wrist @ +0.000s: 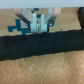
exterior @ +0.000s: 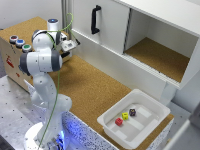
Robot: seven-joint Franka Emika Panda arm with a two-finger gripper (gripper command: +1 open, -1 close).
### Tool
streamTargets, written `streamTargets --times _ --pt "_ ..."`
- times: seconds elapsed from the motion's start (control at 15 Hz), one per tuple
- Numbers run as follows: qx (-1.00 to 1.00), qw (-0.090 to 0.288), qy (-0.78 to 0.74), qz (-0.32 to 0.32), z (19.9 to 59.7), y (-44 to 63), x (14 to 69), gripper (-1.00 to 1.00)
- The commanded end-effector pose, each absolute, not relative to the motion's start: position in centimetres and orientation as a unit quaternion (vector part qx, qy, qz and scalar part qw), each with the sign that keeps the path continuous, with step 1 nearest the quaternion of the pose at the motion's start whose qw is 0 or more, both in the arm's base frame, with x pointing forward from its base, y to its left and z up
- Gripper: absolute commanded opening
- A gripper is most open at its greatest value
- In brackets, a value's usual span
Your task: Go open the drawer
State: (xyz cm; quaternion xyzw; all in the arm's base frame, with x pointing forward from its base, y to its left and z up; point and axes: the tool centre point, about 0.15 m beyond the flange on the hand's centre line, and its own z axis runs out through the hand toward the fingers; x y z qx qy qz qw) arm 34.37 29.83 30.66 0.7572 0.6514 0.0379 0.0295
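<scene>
In the wrist view a thick black horizontal bar, the drawer's handle, runs across the whole picture, with the light brown drawer front beyond it. My gripper points at that front just past the bar. Its pale fingers are shut together, with nothing between them. In the exterior view the gripper sits at the near left end of the white cabinet, and the arm hides the drawer there.
The cabinet door carries an upright black handle, and an open compartment lies to its right. A white tray holding three small cubes sits at the cork counter's front right. A box with coloured buttons stands at the left.
</scene>
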Motion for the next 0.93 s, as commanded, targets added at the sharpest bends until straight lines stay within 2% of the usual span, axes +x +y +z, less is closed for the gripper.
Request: streamTargets --times 0.0,0.33,0.8,0.87 --pt "0.762 0.033 0.643 0.062 30.0 25.0 34.5 -1.00" --pt "0.774 0.031 0.629 0.066 30.4 22.8 35.1 -1.00" --pt "0.765 -0.012 0.640 0.064 30.3 18.6 34.4 -1.00" --pt "0.769 -0.007 0.636 0.065 30.1 17.7 34.8 -1.00"
